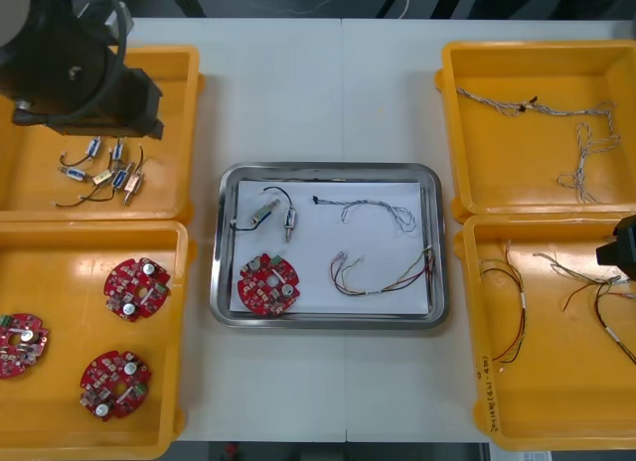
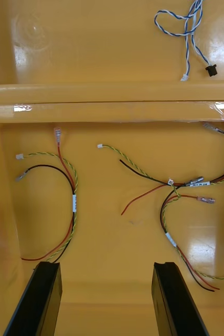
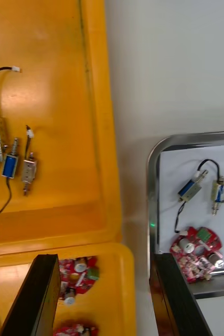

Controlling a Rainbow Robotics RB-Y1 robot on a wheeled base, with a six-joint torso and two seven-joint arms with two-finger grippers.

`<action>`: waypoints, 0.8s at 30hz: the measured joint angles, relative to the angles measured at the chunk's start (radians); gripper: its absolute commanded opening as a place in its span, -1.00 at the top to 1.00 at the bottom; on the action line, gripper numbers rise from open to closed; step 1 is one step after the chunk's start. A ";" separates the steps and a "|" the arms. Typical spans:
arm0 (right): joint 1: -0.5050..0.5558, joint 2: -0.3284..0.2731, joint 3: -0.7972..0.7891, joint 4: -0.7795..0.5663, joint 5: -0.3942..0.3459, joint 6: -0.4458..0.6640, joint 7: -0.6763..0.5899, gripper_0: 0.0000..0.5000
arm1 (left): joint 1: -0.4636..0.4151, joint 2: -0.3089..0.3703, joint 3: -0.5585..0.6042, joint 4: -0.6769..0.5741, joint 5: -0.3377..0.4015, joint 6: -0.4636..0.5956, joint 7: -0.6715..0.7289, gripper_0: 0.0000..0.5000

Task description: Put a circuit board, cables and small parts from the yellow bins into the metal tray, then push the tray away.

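Observation:
The metal tray (image 1: 227, 244), white inside, sits mid-table. It holds a red circuit board (image 1: 268, 284), two small metal parts (image 1: 276, 217), a blue and white cable (image 1: 376, 211) and a red and yellow cable (image 1: 386, 276). My left arm (image 1: 79, 74) hangs over the far left bin (image 1: 191, 133). In its wrist view the left gripper (image 3: 106, 299) is open above the seam between the two left bins, with the tray (image 3: 152, 173) beside one finger. My right gripper (image 2: 107, 302) is open over red and yellow cables (image 2: 64, 210) in the near right bin (image 1: 475, 382).
Several small metal parts (image 1: 104, 171) lie in the far left bin. Three circuit boards (image 1: 136, 288) lie in the near left bin (image 1: 179, 382). Blue and white cables (image 1: 556, 108) lie in the far right bin (image 1: 449, 133). My right arm (image 1: 618, 248) shows at the table's right edge.

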 measured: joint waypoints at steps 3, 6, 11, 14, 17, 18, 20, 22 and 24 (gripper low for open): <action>0.000 -0.001 0.000 0.000 -0.001 0.000 0.000 -1.00 | 0.034 0.027 0.034 -0.003 0.006 0.000 -0.046 -1.00; 0.000 -0.004 0.000 0.000 -0.021 0.000 0.000 -1.00 | 0.068 0.044 0.072 -0.003 0.010 0.000 -0.047 -1.00; 0.001 -0.019 0.000 0.000 -0.084 0.000 0.000 -1.00 | 0.124 0.062 0.136 -0.004 0.016 0.000 -0.054 -1.00; 0.000 -0.032 0.000 0.000 -0.112 0.000 0.000 -1.00 | 0.151 0.068 0.173 -0.006 0.018 0.000 -0.081 -1.00; -0.002 -0.040 0.004 -0.001 -0.123 0.000 0.000 -1.00 | 0.177 0.069 0.212 -0.019 0.018 0.000 -0.137 -1.00; -0.005 -0.042 0.008 -0.001 -0.123 0.000 0.000 -1.00 | 0.187 0.069 0.224 -0.028 0.018 0.000 -0.162 -1.00; -0.016 -0.046 0.025 -0.001 -0.123 0.000 0.000 -1.00 | 0.211 0.070 0.246 -0.046 0.018 0.000 -0.207 -1.00; -0.035 -0.049 0.051 -0.001 -0.123 0.000 0.000 -1.00 | 0.235 0.072 0.261 -0.062 0.019 0.000 -0.235 -1.00; -0.060 -0.050 0.087 -0.001 -0.123 0.000 0.000 -1.00 | 0.260 0.075 0.275 -0.076 0.020 0.000 -0.240 -1.00</action>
